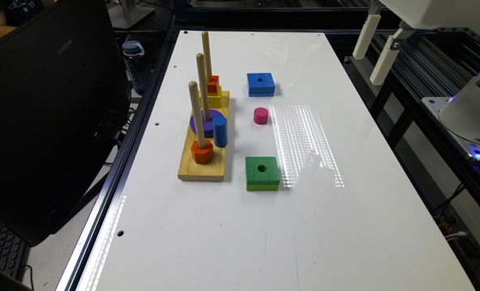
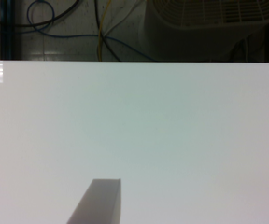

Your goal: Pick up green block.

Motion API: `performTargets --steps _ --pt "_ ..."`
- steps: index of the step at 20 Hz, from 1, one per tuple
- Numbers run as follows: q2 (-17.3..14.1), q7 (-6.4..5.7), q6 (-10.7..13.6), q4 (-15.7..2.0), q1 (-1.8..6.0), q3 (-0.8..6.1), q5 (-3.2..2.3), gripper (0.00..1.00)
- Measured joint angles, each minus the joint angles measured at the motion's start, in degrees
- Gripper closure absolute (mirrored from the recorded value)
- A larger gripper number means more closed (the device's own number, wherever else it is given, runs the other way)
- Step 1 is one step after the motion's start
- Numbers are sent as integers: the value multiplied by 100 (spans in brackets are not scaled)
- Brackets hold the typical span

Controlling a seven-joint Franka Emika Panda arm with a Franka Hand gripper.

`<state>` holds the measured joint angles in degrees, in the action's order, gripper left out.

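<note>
The green block (image 1: 262,173) lies flat on the white table (image 1: 345,226), near its middle, with a dark green top, lime sides and a round centre hole. My gripper (image 1: 368,68) hangs high past the table's edge at the exterior view's upper right, far from the block. In the wrist view the gripper (image 2: 190,198) is open, its two fingers (image 2: 99,203) wide apart over bare white table, with nothing between them.
A blue square block (image 1: 260,84) and a pink cylinder (image 1: 260,115) lie beyond the green block. A wooden peg board (image 1: 203,167) with three pegs, coloured pieces and a blue cylinder (image 1: 220,131) stands beside it. A black screen (image 1: 42,121) and a bottle (image 1: 134,60) are off the table's edge.
</note>
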<state>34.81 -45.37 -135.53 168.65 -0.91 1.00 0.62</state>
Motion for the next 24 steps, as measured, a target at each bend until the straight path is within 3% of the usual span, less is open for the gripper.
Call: performTargets --steps 7,16,24 --pt "-94 -4 -83 -88 -6 3 0 0" --pt "-1109 -33 -362 -753 -9 36 2 0" --pt "-1320 -100 -362 -980 -9 138 23 0"
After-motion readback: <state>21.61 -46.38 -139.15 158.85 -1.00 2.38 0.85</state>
